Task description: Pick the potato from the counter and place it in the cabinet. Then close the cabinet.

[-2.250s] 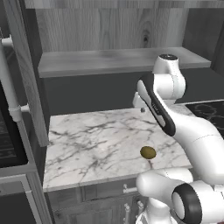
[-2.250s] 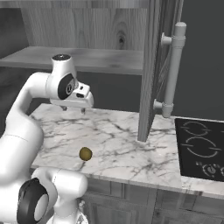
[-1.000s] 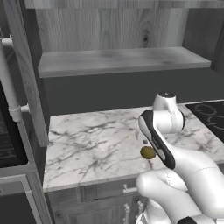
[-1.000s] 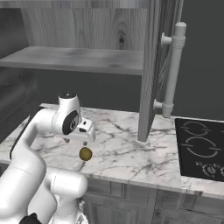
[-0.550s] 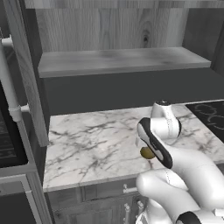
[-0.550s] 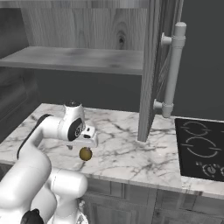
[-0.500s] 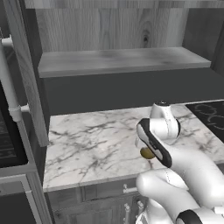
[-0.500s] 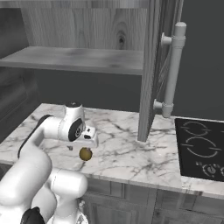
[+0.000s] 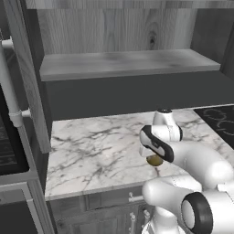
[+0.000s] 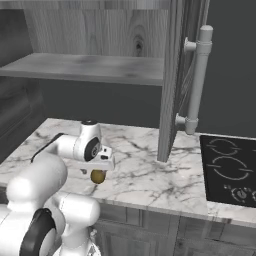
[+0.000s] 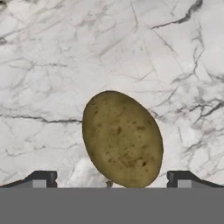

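The small oval potato [image 11: 122, 140] is olive-brown with a yellowish cast and carries fine darker brown speckles across its skin. It lies on the white marble counter slab [image 9: 96, 151], which is crossed by thin grey veins (some nearly black in the hand view) and finished with a thin pale edge. The wide upper woodgrain cabinet [image 9: 123, 41] is mid grey with darker streaks and one dark knot on its back panel; its inner shelf [image 10: 85, 67] is a lighter, flatter grey. The vertical bar handle [image 10: 197, 80] is pale silver-grey. The flat stovetop [image 10: 231, 172] is black with thin light ring markings. The gripper fingertips [image 11: 41, 178] are dark charcoal.
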{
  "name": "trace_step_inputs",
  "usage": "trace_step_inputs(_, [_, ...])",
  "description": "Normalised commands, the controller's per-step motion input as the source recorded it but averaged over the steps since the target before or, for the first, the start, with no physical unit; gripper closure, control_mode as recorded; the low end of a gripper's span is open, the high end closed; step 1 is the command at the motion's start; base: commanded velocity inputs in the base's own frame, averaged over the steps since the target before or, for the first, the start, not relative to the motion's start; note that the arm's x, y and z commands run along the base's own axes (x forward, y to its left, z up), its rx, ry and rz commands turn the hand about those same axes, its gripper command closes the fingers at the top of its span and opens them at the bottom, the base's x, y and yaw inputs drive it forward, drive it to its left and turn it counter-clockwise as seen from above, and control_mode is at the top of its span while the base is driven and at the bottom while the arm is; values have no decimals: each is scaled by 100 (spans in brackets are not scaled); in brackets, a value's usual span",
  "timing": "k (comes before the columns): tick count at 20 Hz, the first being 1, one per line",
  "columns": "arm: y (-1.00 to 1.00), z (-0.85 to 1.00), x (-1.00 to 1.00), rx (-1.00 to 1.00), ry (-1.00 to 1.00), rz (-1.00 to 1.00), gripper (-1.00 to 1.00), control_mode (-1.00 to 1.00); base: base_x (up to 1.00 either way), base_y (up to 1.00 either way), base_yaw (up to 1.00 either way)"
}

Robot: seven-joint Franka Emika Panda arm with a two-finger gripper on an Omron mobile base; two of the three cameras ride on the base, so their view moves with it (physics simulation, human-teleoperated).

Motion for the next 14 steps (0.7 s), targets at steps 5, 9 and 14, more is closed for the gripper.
trace_step_inputs(5, [0,-17,22,0,5,3,-100,-100,0,0,0])
trace_step_inputs(9, [0,-24,7,0,3,2,-100,-100,0,0,0])
trace_step_inputs(14, [0,-38,0,-1,1,1,-100,-100,0,0,0])
